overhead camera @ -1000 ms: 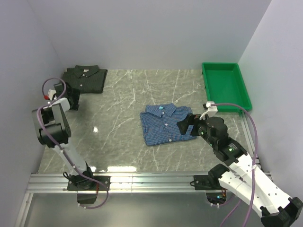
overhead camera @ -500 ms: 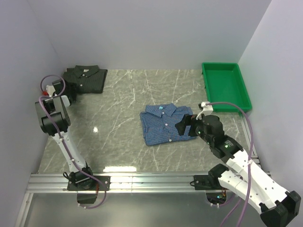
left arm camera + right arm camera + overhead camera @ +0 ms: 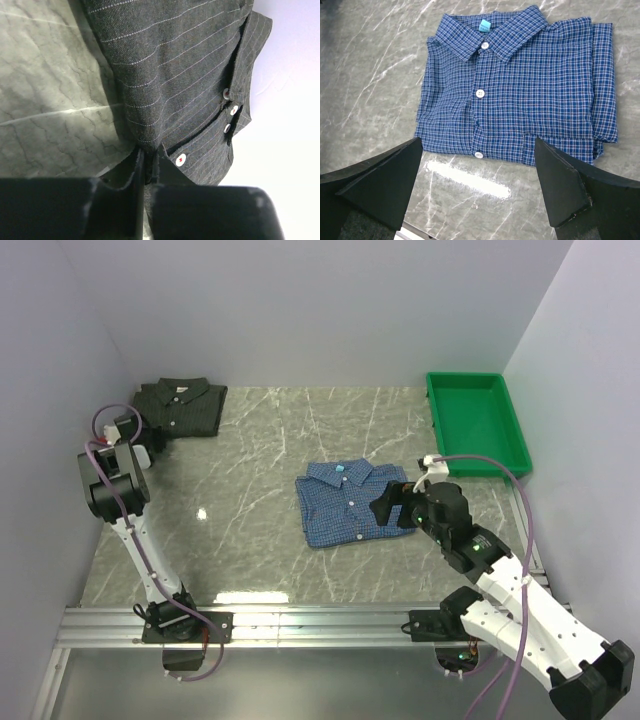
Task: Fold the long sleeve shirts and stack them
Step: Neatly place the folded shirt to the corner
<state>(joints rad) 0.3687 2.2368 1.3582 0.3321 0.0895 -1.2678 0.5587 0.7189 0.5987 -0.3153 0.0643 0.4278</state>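
Note:
The dark green-grey pinstriped shirt lies folded in the far left corner, white buttons showing in the left wrist view. My left gripper is at its near edge, jaws pressed together with a fold of the dark cloth between them. The blue checked shirt lies folded, collar away from me, in the middle of the table. My right gripper hovers at its right near edge, wide open, with nothing between the fingers.
A green plastic tray stands at the far right corner. White walls close in the table on the left, back and right; the dark shirt sits tight against the left wall. Marble tabletop lies between the two shirts.
My left gripper has moved up to the dark shirt's edge and closed on the cloth. The right arm shifted slightly and its gripper stays open over the blue shirt.

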